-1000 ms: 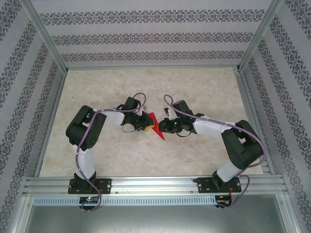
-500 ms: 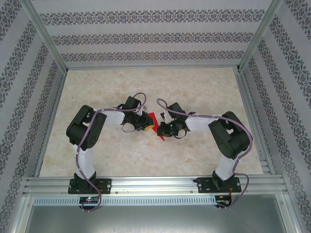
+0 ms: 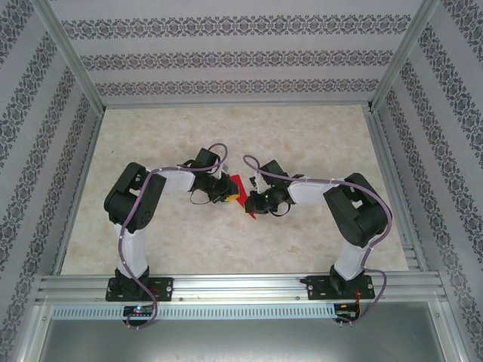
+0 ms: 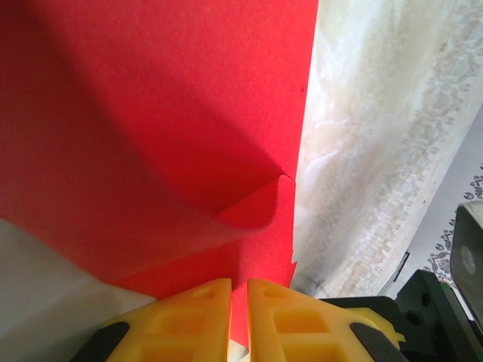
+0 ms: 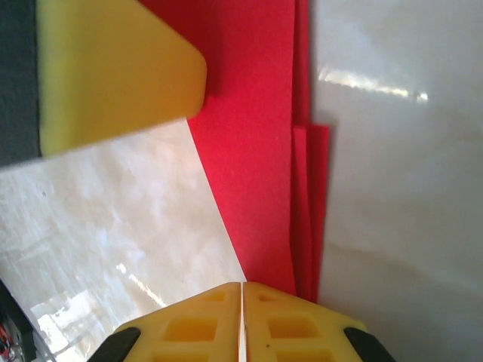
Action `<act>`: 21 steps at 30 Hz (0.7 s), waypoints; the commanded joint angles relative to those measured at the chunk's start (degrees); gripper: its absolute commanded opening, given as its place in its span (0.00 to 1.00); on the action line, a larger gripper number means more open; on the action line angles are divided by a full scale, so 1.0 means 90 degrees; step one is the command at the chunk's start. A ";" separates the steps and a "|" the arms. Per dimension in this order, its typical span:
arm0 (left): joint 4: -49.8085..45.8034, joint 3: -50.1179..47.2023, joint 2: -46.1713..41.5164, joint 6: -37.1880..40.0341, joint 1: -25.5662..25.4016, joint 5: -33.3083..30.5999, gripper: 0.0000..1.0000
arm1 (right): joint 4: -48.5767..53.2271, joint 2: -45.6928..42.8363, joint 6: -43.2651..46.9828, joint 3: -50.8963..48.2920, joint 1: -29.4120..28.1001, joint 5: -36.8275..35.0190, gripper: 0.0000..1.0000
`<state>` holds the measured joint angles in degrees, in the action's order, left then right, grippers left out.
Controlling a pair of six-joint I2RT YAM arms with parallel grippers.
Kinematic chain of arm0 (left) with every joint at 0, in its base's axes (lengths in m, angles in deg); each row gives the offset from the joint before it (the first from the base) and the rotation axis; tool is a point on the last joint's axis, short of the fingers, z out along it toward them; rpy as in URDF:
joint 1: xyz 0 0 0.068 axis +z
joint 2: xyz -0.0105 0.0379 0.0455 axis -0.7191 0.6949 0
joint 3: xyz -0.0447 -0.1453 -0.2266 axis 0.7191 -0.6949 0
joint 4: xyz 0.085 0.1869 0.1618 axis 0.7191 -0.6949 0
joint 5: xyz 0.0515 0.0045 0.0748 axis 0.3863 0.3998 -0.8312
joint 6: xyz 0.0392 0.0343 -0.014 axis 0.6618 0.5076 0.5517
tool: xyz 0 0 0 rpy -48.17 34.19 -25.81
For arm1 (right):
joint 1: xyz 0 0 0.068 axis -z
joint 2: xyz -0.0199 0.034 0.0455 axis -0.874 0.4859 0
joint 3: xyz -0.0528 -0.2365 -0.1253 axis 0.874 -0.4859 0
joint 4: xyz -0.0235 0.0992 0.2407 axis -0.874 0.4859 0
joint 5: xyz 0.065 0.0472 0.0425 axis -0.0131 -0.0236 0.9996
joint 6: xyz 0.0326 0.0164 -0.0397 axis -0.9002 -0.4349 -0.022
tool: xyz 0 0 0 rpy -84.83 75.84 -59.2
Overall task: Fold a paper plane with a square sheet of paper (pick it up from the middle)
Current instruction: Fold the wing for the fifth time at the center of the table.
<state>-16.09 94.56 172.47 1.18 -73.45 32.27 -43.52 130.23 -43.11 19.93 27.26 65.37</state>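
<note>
The square sheet of paper [image 3: 238, 182], bright red and folded into a narrow pointed shape with several layers, lies mid-table between my two grippers. My left gripper [image 3: 226, 190] is at its left side. In the left wrist view the yellow fingers [image 4: 189, 317] are closed with the red paper [image 4: 151, 113] under the fingertips of my left gripper [image 4: 239, 283]. My right gripper [image 3: 253, 202] is at the paper's right side. In the right wrist view my right gripper [image 5: 241, 285] is pressed shut, and the layered edge of the paper [image 5: 249, 151] runs under its right finger. The left gripper's finger [image 5: 113, 75] touches the paper's far end.
The beige marbled table [image 3: 302, 136] is bare around the arms. Patterned walls and aluminium frame posts [image 3: 68, 60] enclose it on three sides. A metal rail [image 3: 241, 286] carrying both arm bases runs along the near edge.
My right arm came down, bringing its gripper closer onto the paper, and its jaws closed. The left arm barely moved.
</note>
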 commanded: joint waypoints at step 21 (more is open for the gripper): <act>-0.0641 -0.0005 0.0470 0.0119 -0.0035 -0.0745 0.15 | 0.0810 -0.0552 -0.0125 -0.0837 0.0036 -0.0350 0.09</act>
<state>-17.19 95.17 172.71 1.18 -73.45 32.03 -40.57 124.50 -43.70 14.22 27.30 64.28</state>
